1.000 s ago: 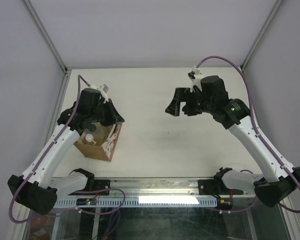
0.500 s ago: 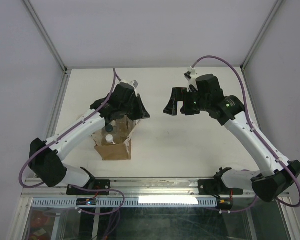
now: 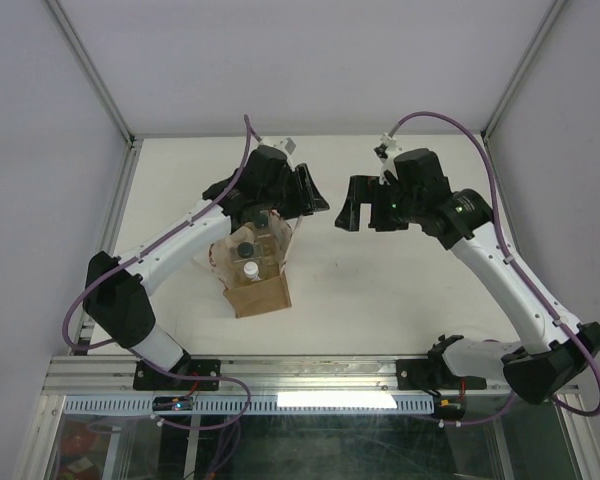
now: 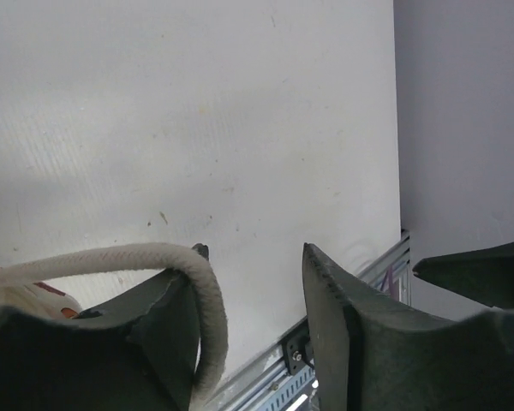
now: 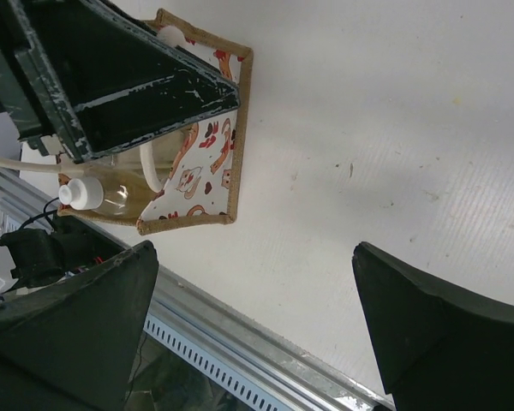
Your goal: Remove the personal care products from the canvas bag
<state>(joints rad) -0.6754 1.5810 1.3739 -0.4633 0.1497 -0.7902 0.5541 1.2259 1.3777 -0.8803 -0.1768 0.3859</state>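
The brown canvas bag [image 3: 259, 292] stands on the table below my left gripper [image 3: 306, 200]. Its printed side shows in the right wrist view [image 5: 207, 167]. Inside I see a black-capped clear bottle [image 3: 246, 248], a white-capped bottle [image 3: 249, 269] that also shows in the right wrist view [image 5: 86, 193], and another dark cap [image 3: 262, 215]. My left gripper [image 4: 255, 250] has its jaws apart, and the white rope handle [image 4: 111, 257] loops over one finger. My right gripper [image 3: 352, 210] is open and empty above bare table, right of the bag; in its own view [image 5: 255, 248] nothing lies between the jaws.
The metal rail [image 5: 240, 342] runs along the table's near edge, close to the bag. The enclosure walls and frame posts [image 3: 90, 70] stand at the back and sides. Both arms meet over the table's middle.
My left arm has swung right and away from me, hauling the bag by its handle from the left side towards the middle. My right gripper has shifted only slightly.
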